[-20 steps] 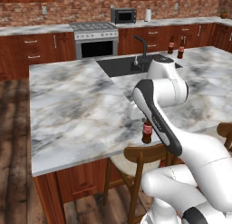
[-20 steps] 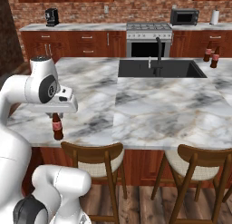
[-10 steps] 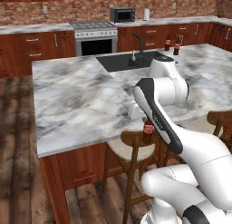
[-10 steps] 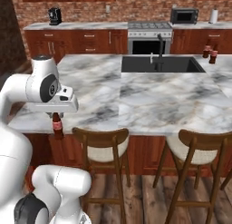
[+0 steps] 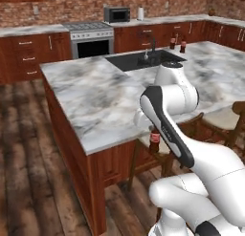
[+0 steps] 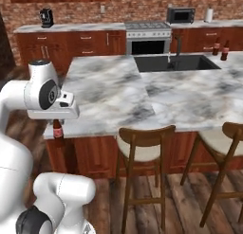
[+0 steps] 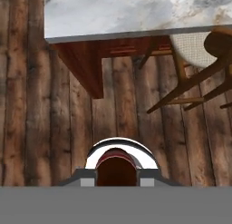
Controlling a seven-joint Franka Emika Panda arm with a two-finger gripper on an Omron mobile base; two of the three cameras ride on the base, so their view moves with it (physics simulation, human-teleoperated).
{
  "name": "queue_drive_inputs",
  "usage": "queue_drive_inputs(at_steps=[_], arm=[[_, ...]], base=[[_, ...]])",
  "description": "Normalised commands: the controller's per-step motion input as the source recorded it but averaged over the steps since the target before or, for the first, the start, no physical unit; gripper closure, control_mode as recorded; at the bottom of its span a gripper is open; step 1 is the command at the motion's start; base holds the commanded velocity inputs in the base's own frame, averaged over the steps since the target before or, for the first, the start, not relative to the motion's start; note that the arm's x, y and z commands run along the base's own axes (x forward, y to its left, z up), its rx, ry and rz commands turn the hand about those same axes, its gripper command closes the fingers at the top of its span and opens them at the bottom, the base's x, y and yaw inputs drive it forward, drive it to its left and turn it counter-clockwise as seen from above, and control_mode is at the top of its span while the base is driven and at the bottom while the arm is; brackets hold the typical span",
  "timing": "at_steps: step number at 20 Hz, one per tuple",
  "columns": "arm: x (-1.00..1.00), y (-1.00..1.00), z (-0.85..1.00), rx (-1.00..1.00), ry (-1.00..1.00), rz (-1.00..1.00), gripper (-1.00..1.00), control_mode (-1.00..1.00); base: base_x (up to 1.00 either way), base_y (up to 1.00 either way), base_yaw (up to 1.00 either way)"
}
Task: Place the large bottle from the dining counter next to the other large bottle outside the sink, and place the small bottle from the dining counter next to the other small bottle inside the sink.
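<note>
while clamped in the tool (image 6: 58, 125), the small brown bottle (image 6: 58, 132) hangs upright.

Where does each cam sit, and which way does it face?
Left base view: behind-left of the arm, facing forward-down over the grey-white veined marble island top; white arm rises lower right.
Right base view: behind-right, same island; arm at left.
Hand view: on the hand, looking down at plank floor and the island's edge.
Shared: the claw shut on the small dark brown glass bottle with a red label; black rectangular sink basin.
</note>
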Motion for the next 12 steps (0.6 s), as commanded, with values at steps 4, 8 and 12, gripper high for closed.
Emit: queue_drive_inputs(at_steps=[4, 8, 12], arm=[[0.00, 0.00, 0.00, 0.00, 0.00, 0.00, 1.00, 1.00], [0.00, 0.00, 0.00, 0.00, 0.00, 0.00, 1.00, 1.00], [0.00, 0.00, 0.00, 0.00, 0.00, 0.00, 1.00, 1.00]], base=[[0.00, 1.00, -0.38], [0.00, 1.00, -0.38], [0.00, 1.00, -0.39]])
